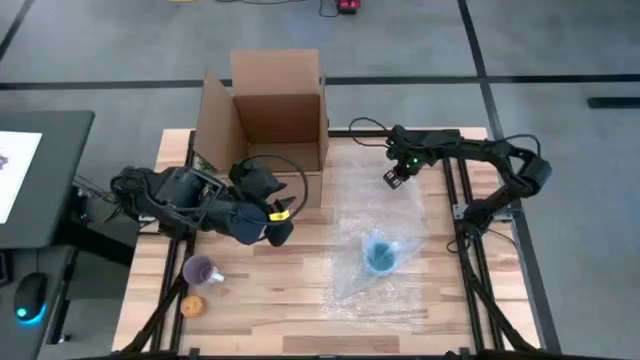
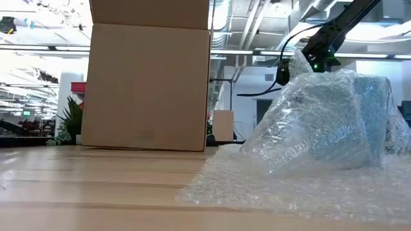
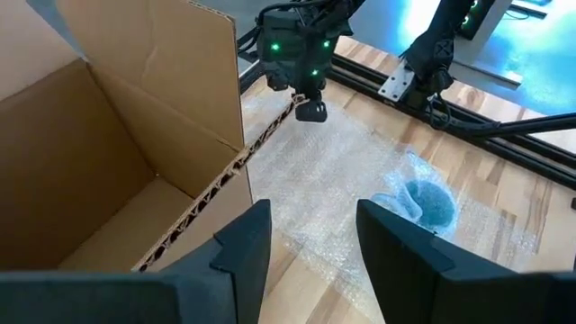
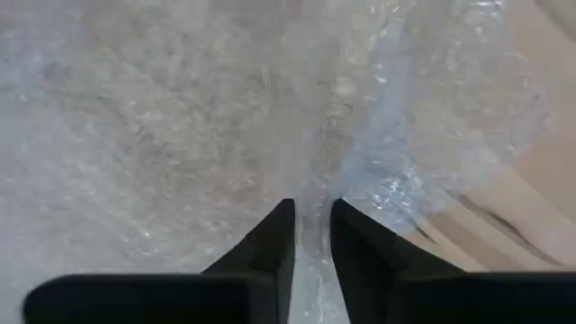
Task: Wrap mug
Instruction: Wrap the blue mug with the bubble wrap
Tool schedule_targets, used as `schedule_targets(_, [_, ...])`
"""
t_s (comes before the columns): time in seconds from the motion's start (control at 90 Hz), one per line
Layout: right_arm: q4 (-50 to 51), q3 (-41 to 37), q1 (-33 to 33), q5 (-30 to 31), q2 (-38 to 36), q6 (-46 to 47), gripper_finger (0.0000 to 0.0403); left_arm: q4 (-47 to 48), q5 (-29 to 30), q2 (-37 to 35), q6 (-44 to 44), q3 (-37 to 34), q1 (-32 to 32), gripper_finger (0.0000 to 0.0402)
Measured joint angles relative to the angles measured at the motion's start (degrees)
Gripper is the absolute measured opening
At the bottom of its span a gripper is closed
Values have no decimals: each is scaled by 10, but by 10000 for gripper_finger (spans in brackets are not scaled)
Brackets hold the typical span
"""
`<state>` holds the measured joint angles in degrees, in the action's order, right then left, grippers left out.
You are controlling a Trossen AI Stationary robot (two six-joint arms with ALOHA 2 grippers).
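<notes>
Your blue mug (image 1: 381, 254) sits on the right half of the desk, under a fold of the clear bubble-wrap sheet (image 1: 385, 215) that spreads flat toward the cardboard box. From the low view the wrap (image 2: 334, 122) humps up over it, loosely draped.

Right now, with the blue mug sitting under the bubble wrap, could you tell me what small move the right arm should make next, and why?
Probably carry the pinched edge across the mug. The right gripper seems shut on the bubble wrap at its far end, and the blue mug is only loosely tented beneath the sheet. The left gripper hangs open beside the cardboard box, away from the mug.
</notes>
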<state>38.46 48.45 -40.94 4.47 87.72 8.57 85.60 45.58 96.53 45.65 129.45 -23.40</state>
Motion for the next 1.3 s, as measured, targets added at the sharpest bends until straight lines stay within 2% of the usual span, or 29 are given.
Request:
schedule_targets(0.122, [1, 0, 13, -1, -3, 0, 9, 0, 0, 0, 0, 0, 0, 146])
schedule_targets(0.244, [-3, 0, 28, -27, -4, -14, 7, 0, 0, 0, 0, 0, 0, 146])
schedule_targets(0.5, [11, 2, 70, -35, -4, -5, 71, 0, 0, 0, 0, 0, 0, 146])
schedule_targets(0.756, [18, 38, 95, -35, -4, -9, 138, 0, 0, 0, -11, 0, 4, 146])
schedule_targets(0.9, [7, 43, 93, -35, -4, -15, 153, 0, 0, 0, -20, 0, 4, 146])
schedule_targets(1.122, [5, 41, 79, -61, -3, -17, 155, 7, 0, 0, -24, 0, 4, 146])
schedule_targets(1.178, [5, 37, 78, -41, -3, -15, 152, 8, 0, 0, -24, 0, 4, 146])
schedule_targets(1.3, [5, 36, 77, 56, -3, -15, 147, 8, 0, 0, -26, 0, 4, 146])
